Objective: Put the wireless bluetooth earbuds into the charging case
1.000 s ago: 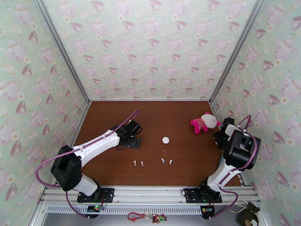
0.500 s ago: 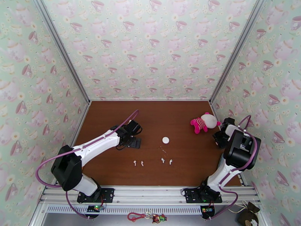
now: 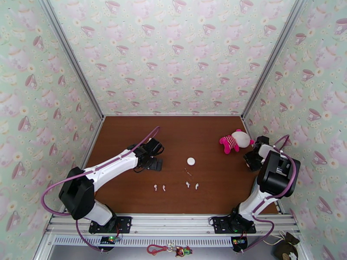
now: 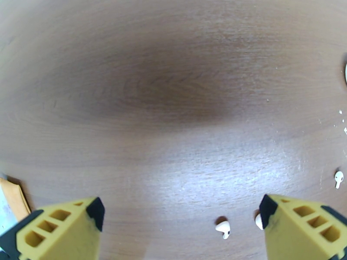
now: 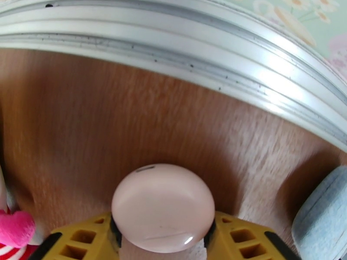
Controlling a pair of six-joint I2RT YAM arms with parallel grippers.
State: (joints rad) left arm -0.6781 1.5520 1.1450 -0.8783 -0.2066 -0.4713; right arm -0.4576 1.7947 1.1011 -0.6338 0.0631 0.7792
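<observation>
Nearest the front edge of the brown wooden table (image 3: 130,200), the four tiny white short-stemmed plastic earbuds (image 3: 164,187) are lying loose in two pairs, none of them seated in a case.

Just behind the left-hand pair, the left pincer (image 4: 181,209) is hovering low over bare wood with its jaws spread wide and nothing between them. One earbud is showing just inside its right finger.

Further in, near the table's centre, a small white round case (image 3: 191,161) is sitting closed and unattended.

At the far right edge, beside the pink-and-white plush toy (image 3: 234,141), the right pincer (image 5: 162,230) has been narrowing over the last second. It is now clamping a pale pink, smooth round case (image 5: 162,206).

In my judgement, a case is being secured first. The earbuds are lying well apart from it, toward the front centre.
</observation>
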